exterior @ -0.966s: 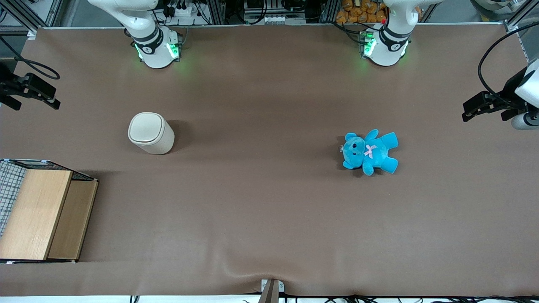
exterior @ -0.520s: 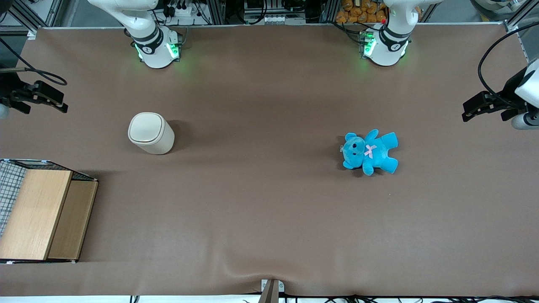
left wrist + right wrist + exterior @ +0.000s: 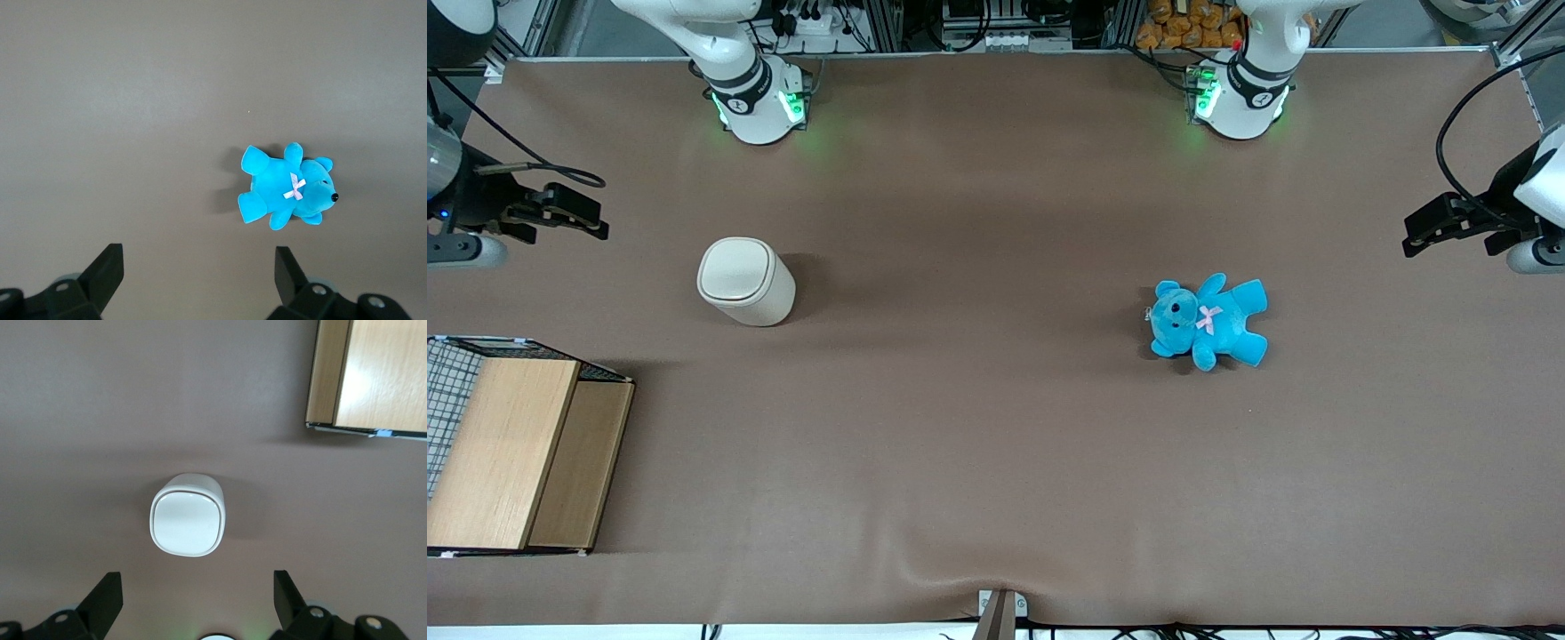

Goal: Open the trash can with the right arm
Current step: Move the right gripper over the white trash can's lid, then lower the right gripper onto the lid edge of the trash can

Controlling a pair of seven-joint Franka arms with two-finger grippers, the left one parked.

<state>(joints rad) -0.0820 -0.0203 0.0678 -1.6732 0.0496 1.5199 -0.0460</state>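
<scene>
The trash can is a small cream-beige bin standing upright on the brown table, its rounded-square lid shut. It also shows in the right wrist view, seen from above. My right gripper hangs above the table at the working arm's end, apart from the can and a little farther from the front camera than it. In the right wrist view the gripper is open and empty, its two black fingers wide apart, with the can's lid lying short of the gap between them.
A wooden box with a wire-mesh side stands at the working arm's end, nearer the front camera than the can; it also shows in the right wrist view. A blue teddy bear lies toward the parked arm's end.
My right gripper has moved in from the table's end toward the trash can, staying open. The trash can, box and bear have not moved.
</scene>
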